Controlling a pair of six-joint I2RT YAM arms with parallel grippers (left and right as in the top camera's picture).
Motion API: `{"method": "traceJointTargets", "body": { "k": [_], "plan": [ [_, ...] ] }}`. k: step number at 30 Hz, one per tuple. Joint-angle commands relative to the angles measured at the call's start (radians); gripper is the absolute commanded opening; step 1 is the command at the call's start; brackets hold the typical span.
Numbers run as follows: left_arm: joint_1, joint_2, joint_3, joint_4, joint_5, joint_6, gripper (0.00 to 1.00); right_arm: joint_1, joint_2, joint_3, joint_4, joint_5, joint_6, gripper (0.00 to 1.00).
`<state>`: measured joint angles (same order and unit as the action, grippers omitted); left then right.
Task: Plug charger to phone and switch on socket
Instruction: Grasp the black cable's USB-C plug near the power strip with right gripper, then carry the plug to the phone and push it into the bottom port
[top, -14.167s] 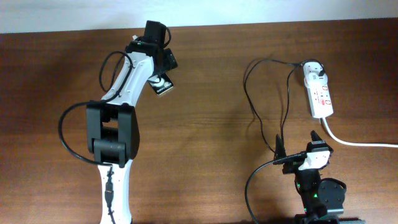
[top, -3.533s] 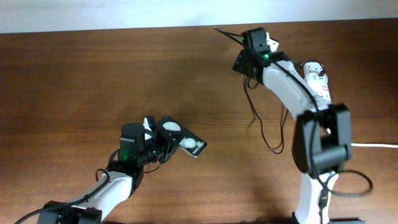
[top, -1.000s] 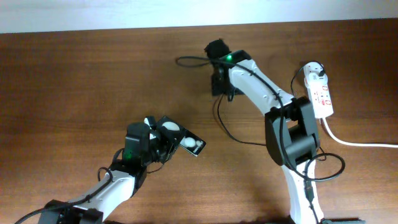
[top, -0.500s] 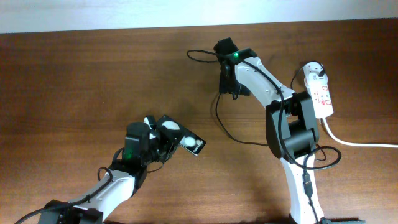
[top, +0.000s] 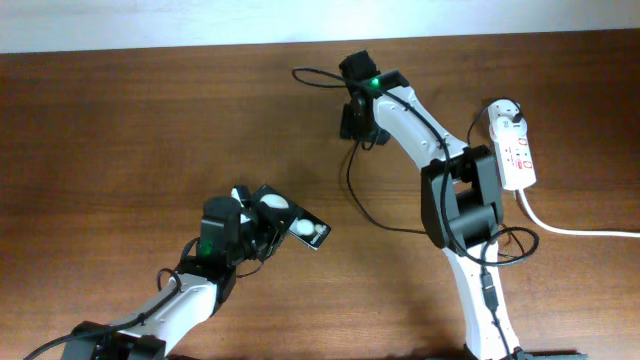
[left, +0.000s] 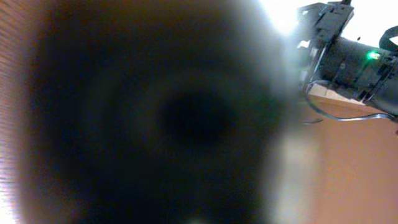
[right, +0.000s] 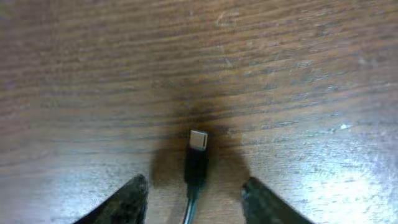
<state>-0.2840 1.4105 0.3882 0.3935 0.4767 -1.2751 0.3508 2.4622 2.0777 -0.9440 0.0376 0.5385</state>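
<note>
The phone (top: 297, 224), a black slab with two white circles, is held tilted above the table at the lower left, with my left gripper (top: 262, 230) shut on it. In the left wrist view it is only a dark blur (left: 155, 124) over the lens. The charger's thin black cable (top: 349, 180) runs across the table to a white adapter (top: 506, 117) in the socket (top: 520, 160). My right gripper (top: 352, 125) is low over the table and open. The connector tip (right: 198, 142) lies on the wood between its fingertips (right: 138, 186), touching neither.
The socket's thick white cord (top: 570, 228) runs off to the right edge. The charger cable loops on the table below and beside the right arm (left: 354, 56). The table's far edge lies close behind the right gripper.
The right wrist has swung well left and forward, and the cable loop beside it has shifted. The left arm and the phone have moved nearer to me.
</note>
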Motion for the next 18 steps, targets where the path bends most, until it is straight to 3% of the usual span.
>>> {"method": "traceJointTargets", "body": {
  "k": [1, 5, 10, 13, 15, 18],
  "plan": [
    [-0.002, -0.003, 0.024, 0.013, -0.003, 0.019, 0.02, 0.014, 0.039, -0.013, -0.029, -0.016, 0.002, 0.45],
    [-0.002, -0.003, 0.024, 0.013, -0.003, 0.019, 0.02, 0.015, 0.047, -0.019, -0.055, -0.016, 0.002, 0.39],
    [-0.002, -0.003, 0.024, 0.013, -0.003, 0.019, 0.02, 0.016, 0.047, -0.027, -0.068, -0.016, 0.002, 0.15],
    [-0.002, -0.003, 0.024, 0.013, -0.003, 0.019, 0.01, 0.015, 0.047, -0.027, -0.086, -0.016, 0.002, 0.06],
    [-0.002, -0.003, 0.024, 0.013, -0.003, 0.019, 0.0, 0.015, 0.047, -0.026, -0.124, -0.016, -0.005, 0.04],
    [-0.002, -0.003, 0.024, -0.024, 0.006, 0.019, 0.0, 0.0, -0.023, -0.017, -0.23, -0.031, -0.127, 0.04]
  ]
}}
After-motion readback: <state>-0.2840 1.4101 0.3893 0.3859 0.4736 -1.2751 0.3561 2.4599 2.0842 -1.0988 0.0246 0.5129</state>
